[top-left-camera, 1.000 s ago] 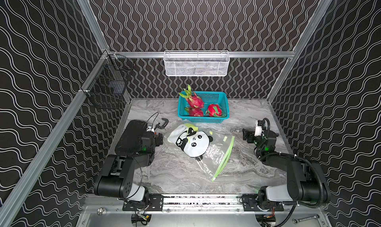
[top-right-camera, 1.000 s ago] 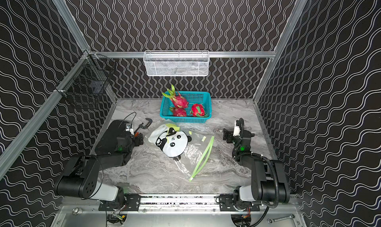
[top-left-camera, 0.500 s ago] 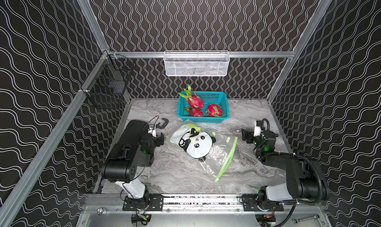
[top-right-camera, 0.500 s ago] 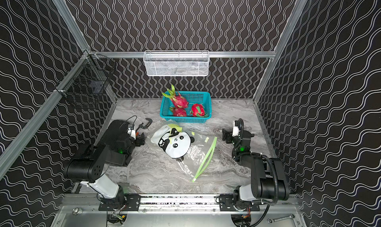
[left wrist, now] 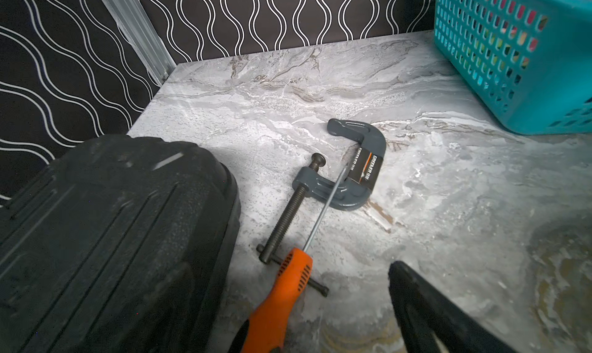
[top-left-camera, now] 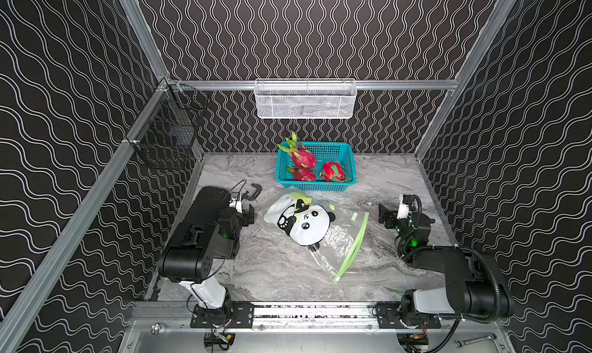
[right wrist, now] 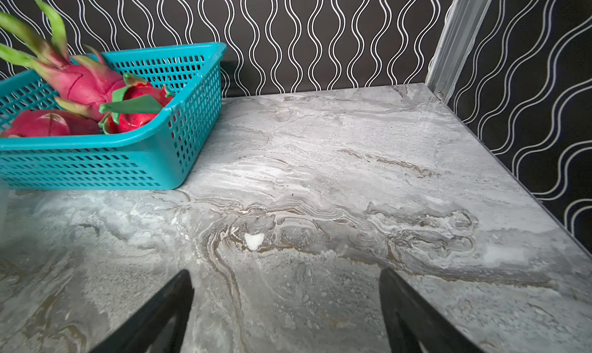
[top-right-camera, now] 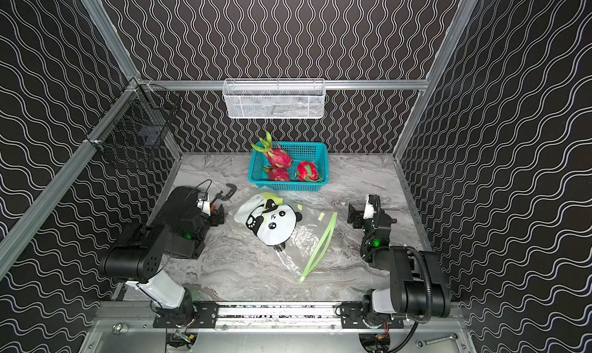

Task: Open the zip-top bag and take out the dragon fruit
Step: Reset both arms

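Bag's empty on the table, fruit's in the basket, both grippers free!

The large clear zip-top bag (top-left-camera: 315, 231) with its panda print and lime-green zip strip lies limp mid-table, with nothing visible inside. The three magenta-red dragon fruit (top-left-camera: 304, 157) sit in the teal perforated plastic basket (top-left-camera: 315, 185) just behind. The left gripper (top-left-camera: 248, 214) and right gripper (right wrist: 285, 277) flank the bag, fingers spread wide, holding nothing. Watch the left: a grey metal C-clamp (left wrist: 373, 139) and orange-handled screwdriver (left wrist: 288, 287) lie close by, and a careless swing could shove them into the basket and topple the leaning tufted fruit.
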You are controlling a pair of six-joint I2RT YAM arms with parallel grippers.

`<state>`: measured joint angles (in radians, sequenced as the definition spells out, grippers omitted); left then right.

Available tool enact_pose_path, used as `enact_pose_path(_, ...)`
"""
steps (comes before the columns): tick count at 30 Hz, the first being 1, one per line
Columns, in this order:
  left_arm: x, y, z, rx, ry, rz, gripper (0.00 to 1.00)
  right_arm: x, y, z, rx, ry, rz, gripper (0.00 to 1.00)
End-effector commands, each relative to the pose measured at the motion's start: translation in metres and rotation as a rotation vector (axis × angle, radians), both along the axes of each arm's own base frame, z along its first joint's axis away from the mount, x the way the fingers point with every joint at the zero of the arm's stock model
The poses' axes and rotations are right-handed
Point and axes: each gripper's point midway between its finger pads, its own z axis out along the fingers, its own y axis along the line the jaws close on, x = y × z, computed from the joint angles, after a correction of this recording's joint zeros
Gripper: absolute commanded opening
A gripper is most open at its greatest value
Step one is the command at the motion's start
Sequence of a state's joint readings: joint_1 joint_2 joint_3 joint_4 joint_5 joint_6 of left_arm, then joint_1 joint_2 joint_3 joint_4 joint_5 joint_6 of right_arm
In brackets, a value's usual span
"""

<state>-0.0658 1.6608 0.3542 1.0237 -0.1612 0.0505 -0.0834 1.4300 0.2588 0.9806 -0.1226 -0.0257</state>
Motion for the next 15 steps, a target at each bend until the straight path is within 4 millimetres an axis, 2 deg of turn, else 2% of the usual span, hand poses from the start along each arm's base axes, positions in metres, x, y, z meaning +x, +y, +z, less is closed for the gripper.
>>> enact_pose_path(1,0.0037,0.0015,0.0083,-0.006,-0.036,0.013,0.99,0.0057,-0.005,0.0117,-0.008,-0.071,-0.029,0.9)
enact_pose_path(7,0.0036,0.0011,0.0082,-0.006,-0.034,0.012,0.99,0.0147,-0.013,0.0033,0.007,-0.032,-0.076,0.93)
enact_pose_path(10,0.0035,0.0009,0.0077,-0.006,-0.032,0.011,0.99,0.0151,-0.0133,0.0031,0.008,-0.028,-0.076,1.0)
enact_pose_path(15,0.0038,0.0006,0.008,-0.003,-0.032,0.01,0.99,0.0139,-0.0142,0.0042,0.006,-0.036,-0.081,1.0)
